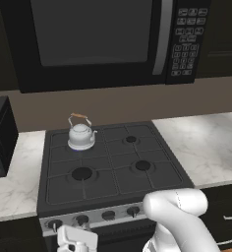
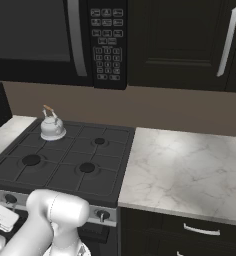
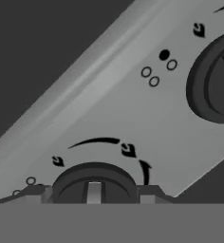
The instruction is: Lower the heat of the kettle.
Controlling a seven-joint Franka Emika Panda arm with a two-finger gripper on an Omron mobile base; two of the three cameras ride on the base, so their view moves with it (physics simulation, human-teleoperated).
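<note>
The kettle [image 1: 81, 136] sits on the rear left burner of the black stove [image 1: 113, 167], well back from the front control panel [image 3: 133, 109], with marble worktop [image 2: 185, 170] on either side and a microwave [image 1: 103, 39] overhead. The hand [image 3: 94, 197] is down at the front of the stove, pressed close to the panel; in the hand view its two dark finger tips sit either side of a round black knob [image 3: 94, 182], and they appear open, not closed on its raised centre ridge. A second knob [image 3: 216, 80] lies further along the panel, apart from the hand. Curved arrows printed around the first knob mark the turning direction. The step in hand looks like the turning of the burner control, the grasp not yet made. From the left base view the hand [image 1: 76, 240] is below the leftmost knobs, though which burner this knob feeds cannot be told for certain. The next move calls for closing the fingers on the ridge, then a steady wrist roll toward the lower setting, stopping short of off and keeping the fingers from slipping off the ridge.
</note>
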